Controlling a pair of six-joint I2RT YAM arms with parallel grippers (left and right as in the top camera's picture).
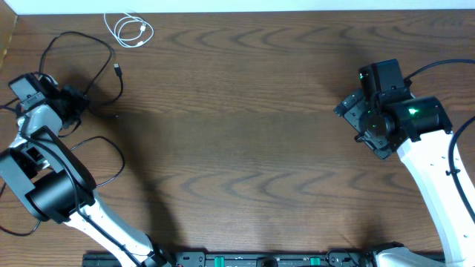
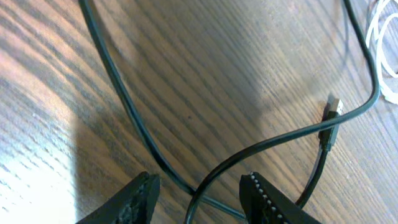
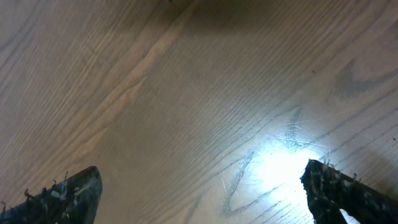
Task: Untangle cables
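The short white cable [image 1: 130, 30] lies coiled at the far left edge of the table and shows at the right edge of the left wrist view [image 2: 387, 43]. A black cable [image 1: 100, 55] loops near it, its plug [image 1: 118, 70] lying free; the plug shows in the left wrist view [image 2: 332, 112]. Two black cable strands [image 2: 205, 186] cross between the fingers of my left gripper [image 2: 199, 196], which is open just above them at the table's left side [image 1: 74, 100]. A second black cable [image 1: 111, 159] loops by the left arm. My right gripper [image 3: 202, 186] is open and empty over bare wood at the right [image 1: 356, 111].
The brown wooden table [image 1: 245, 141] fills the views. Thicker black cords run along the right arm [image 1: 453, 159] and the left arm [image 1: 70, 174]. A black rail [image 1: 260, 259] lines the front edge.
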